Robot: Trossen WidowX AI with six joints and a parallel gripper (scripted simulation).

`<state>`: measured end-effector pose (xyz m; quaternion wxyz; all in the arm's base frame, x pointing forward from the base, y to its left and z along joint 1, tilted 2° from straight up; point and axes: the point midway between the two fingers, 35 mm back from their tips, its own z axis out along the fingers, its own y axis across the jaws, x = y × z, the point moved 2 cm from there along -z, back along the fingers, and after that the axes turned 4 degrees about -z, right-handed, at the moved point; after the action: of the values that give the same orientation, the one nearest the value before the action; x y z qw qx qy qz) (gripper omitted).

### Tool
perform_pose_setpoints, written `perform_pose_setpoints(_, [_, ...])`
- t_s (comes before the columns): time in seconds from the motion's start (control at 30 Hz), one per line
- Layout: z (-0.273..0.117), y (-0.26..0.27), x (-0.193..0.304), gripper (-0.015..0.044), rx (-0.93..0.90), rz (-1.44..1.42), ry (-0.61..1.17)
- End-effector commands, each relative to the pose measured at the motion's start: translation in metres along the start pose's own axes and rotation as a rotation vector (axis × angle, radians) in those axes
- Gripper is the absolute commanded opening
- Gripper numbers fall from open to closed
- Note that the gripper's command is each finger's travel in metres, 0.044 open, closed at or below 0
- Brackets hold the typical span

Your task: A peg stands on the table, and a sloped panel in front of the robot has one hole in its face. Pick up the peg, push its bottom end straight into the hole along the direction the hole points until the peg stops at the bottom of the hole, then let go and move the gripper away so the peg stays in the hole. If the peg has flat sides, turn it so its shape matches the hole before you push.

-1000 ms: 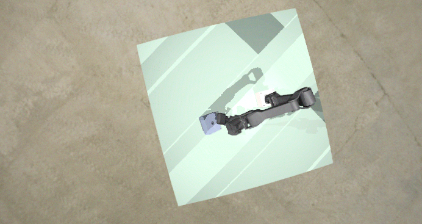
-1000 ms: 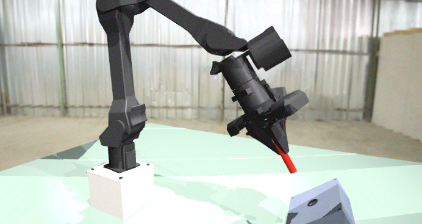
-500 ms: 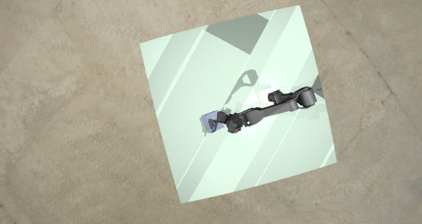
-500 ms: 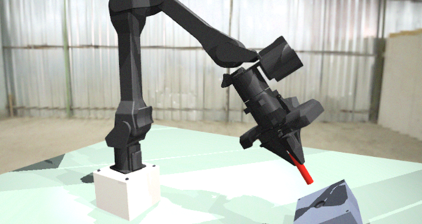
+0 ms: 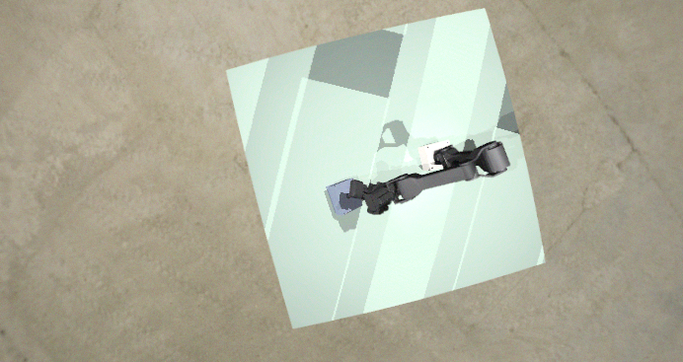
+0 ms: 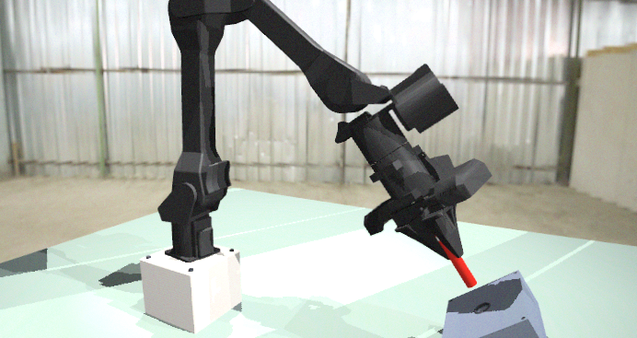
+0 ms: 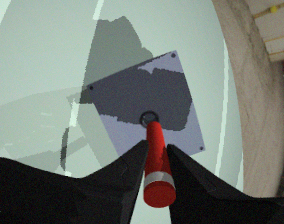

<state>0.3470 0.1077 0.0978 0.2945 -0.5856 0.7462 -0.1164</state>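
Note:
A round red peg (image 6: 462,269) (image 7: 156,145) with a grey band near its top end is held tilted, its bottom end clear of the panel in the exterior view. My gripper (image 6: 451,254) (image 7: 155,148) is shut on it. The blue-grey sloped panel (image 5: 334,193) (image 6: 529,298) (image 7: 196,131) lies below and beyond the peg's tip. Its round hole (image 6: 482,308) (image 7: 149,118) shows a dark ring. In the wrist view the peg's bottom end overlaps the hole's near edge. In the top view the arm hides the peg.
The white base block (image 5: 427,159) (image 6: 167,292) carries the arm behind the gripper. The pale green table (image 5: 306,273) (image 6: 295,237) bears shadows and light stripes. A dark shadow covers much of the panel's face around the hole. Small dark screws sit at the panel's corners.

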Motion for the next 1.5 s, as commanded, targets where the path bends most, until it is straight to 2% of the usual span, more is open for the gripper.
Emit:
perform_pose_setpoints(0.0, [0.003,0.003,0.002,0.0000,-0.008,0.003,0.010])
perform_pose_setpoints(0.97, [0.027,0.003,0.003,0.0000,-0.007,0.000,0.009])
perform_pose_setpoints(1.47, [0.023,0.000,0.001,0.0000,0.002,0.001,0.000])
